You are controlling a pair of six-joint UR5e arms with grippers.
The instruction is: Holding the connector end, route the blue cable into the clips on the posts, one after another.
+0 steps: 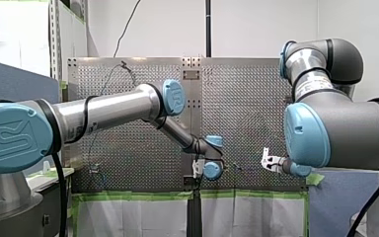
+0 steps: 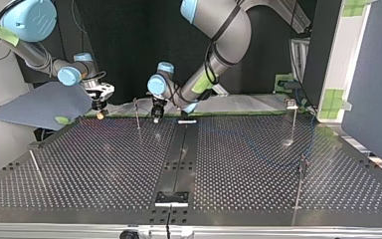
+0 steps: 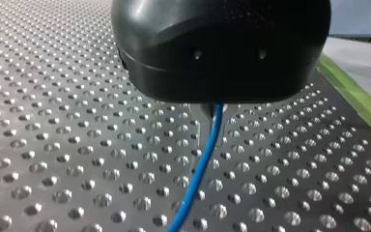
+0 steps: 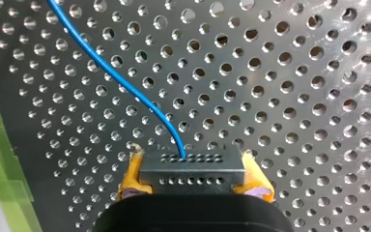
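Arms (front view): my left gripper point(image 1: 196, 169) hangs low over the middle of the table point(image 1: 256, 98). My right gripper point(image 1: 267, 162) is off to its side, apart from it. The cable is too thin to follow here, and I cannot tell how either pair of jaws stands.
Posts (top view): one post point(image 2: 137, 115) stands between the two grippers, just beside my left gripper point(image 2: 155, 114), with my right gripper point(image 2: 99, 109) on its other side. Three more posts point(image 2: 294, 124) stand well away from both.
Left jaws (left wrist view): the cable point(image 3: 200, 169) comes out from between the metal fingers point(image 3: 204, 129) of my left gripper point(image 3: 211, 130) and runs on clear of the table point(image 3: 77, 145). The jaws look pressed close around it, though the black body hides most of them.
Right jaws (right wrist view): the yellow pads point(image 4: 134, 176) of my right gripper point(image 4: 193, 164) pinch the connector point(image 4: 193, 173) from both sides. The cable point(image 4: 125, 82) leaves the connector's front face and curves away ahead of the jaws, over the table point(image 4: 294, 96).
Feel: the cable is probably light, thin and limp. It can be pulled but not pushed, and its smooth jacket likely slides through metal fingers.
Hold: the connector is rigid and flat-sided, so it looks like the surest place to grip. The left jaws serve better as a loose guide further along the cable.
Weak spot: the point where the cable enters the connector would suffer from a sharp bend or a tug.
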